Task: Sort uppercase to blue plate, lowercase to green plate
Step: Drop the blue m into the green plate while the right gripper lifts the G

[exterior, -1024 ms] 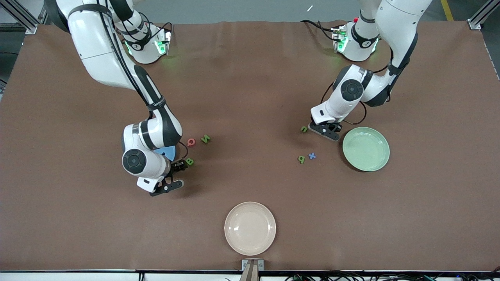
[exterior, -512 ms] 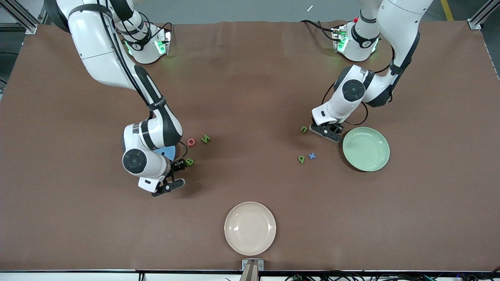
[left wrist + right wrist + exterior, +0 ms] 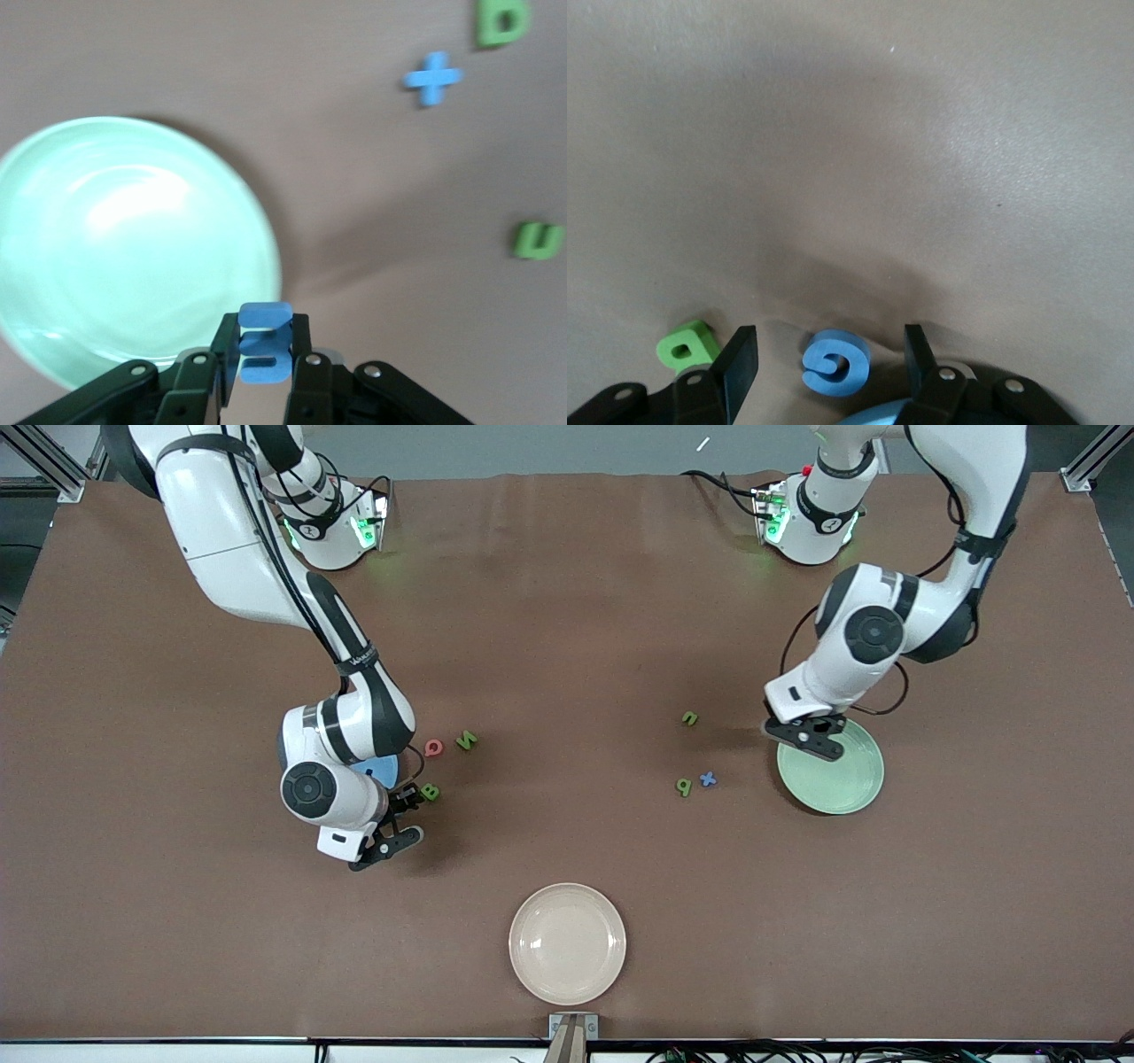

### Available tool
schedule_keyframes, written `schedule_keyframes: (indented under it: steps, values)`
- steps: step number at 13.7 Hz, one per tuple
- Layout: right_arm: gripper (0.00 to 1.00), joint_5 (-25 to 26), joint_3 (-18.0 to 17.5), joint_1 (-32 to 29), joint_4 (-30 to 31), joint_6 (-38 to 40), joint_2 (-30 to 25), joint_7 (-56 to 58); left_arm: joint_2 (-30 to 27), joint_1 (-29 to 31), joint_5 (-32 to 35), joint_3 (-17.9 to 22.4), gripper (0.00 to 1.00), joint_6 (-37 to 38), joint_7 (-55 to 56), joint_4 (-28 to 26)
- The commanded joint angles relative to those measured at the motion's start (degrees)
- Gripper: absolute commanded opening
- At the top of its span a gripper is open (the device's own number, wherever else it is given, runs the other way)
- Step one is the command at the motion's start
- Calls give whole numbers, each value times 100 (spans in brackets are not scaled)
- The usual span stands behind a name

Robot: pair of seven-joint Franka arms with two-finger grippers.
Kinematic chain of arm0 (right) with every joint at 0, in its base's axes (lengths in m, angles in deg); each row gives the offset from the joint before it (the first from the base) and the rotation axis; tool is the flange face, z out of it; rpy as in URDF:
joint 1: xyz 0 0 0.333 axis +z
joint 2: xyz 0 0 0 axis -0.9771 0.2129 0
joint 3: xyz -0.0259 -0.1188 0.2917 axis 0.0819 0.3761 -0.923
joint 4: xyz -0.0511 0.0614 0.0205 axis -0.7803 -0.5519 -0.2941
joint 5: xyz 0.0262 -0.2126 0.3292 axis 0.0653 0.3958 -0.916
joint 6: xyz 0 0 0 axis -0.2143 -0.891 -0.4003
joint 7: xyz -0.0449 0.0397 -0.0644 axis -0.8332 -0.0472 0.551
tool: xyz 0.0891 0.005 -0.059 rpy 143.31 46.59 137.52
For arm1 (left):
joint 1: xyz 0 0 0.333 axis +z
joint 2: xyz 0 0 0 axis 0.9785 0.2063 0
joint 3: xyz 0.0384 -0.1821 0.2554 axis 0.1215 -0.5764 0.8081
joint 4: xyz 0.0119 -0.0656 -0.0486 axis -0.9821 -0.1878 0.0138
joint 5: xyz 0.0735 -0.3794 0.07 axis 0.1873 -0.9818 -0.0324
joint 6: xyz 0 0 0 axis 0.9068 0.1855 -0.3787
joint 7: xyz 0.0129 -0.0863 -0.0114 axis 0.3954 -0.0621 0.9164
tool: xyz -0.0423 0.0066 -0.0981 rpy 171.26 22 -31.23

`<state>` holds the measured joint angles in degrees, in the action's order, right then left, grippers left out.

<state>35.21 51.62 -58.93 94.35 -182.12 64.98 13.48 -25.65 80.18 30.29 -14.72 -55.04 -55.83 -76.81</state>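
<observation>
My left gripper (image 3: 812,737) is shut on the blue three-pronged m/E piece (image 3: 266,347) and holds it over the rim of the green plate (image 3: 842,779), which also shows in the left wrist view (image 3: 124,239). Green n (image 3: 689,717), green q (image 3: 683,786) and blue x (image 3: 707,779) lie on the table beside that plate. My right gripper (image 3: 407,817) is open and low, its fingers either side of the blue G (image 3: 835,361). Green B (image 3: 431,791) lies just beside it. Red Q (image 3: 433,747) and green N (image 3: 466,739) lie by the blue plate (image 3: 381,771), mostly hidden under the right arm.
A cream plate (image 3: 567,943) sits near the table's front edge, in the middle. The robot bases and their cables stand along the back edge.
My left gripper has moved from beside the green n to over the green plate's rim, carrying the blue m/E piece. My right gripper has shifted only slightly.
</observation>
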Motion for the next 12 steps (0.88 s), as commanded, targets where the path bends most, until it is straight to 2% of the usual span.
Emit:
schedule_keyframes:
  steps: [1,5,7,12]
  values:
    - [72,207,41,73,140,-116,-33,33,203,589,260,-38,1,31,-467,75]
    - [63,207,41,73,148,-125,-7,33,581,1118,813,-46,1,-180,-583,137]
    - [52,207,41,90,166,-143,-7,15,669,1303,1007,-46,1,-312,-600,146]
    - [32,207,41,99,192,-248,2,15,1003,1374,1025,-29,1,-584,-565,286]
